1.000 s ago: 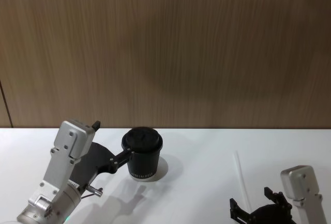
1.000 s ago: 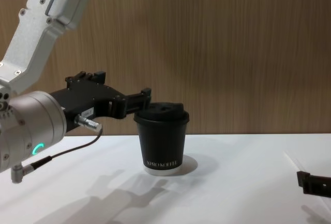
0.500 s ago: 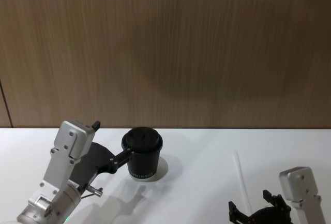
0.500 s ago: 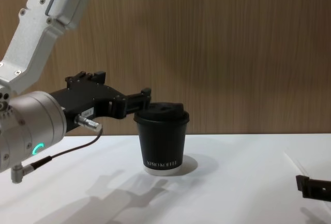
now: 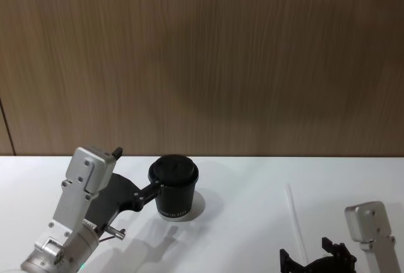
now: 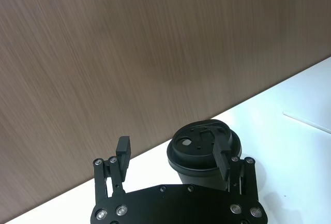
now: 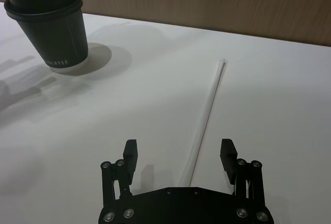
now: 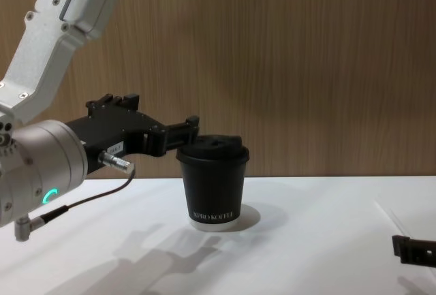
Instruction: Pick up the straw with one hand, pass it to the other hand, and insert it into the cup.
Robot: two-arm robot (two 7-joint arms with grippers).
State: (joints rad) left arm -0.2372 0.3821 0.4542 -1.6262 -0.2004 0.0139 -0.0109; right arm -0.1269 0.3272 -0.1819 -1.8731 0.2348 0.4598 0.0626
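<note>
At the near right edge of the desk point(image 7: 289, 94), the right hand point(image 7: 179, 146) hovers low with its jaws spread wide. In the right wrist view its two blocky fingers point(image 7: 131, 150) stand on either side of the near end of the straw point(image 7: 207, 110), and neither finger touches it. The hand holds nothing.

The straw lies flat on the white desk surface. It runs from between the right hand's fingers away toward the back wall point(image 5: 202, 58). It is on the robot's right side, well apart from the cup point(image 7: 51, 27).

On the left side of the desk, the left hand point(image 6: 172, 150) is raised to the height of the cup's lid, reaching in from the robot's left. Its jaws are also spread wide and it holds nothing. In the left wrist view the cup is not centred between the fingers: one finger lies against or in front of the lid's edge, and the other stands clear, out to the side. Whether the nearer finger touches the cup cannot be told. A silver cylindrical wrist with a green ring light and a thin dark cable point(image 8: 82, 199) sits behind this hand.

The cup stands upright near the middle of the desk, with its black lid fitted. Small white lettering runs just above its white base rim.
</note>
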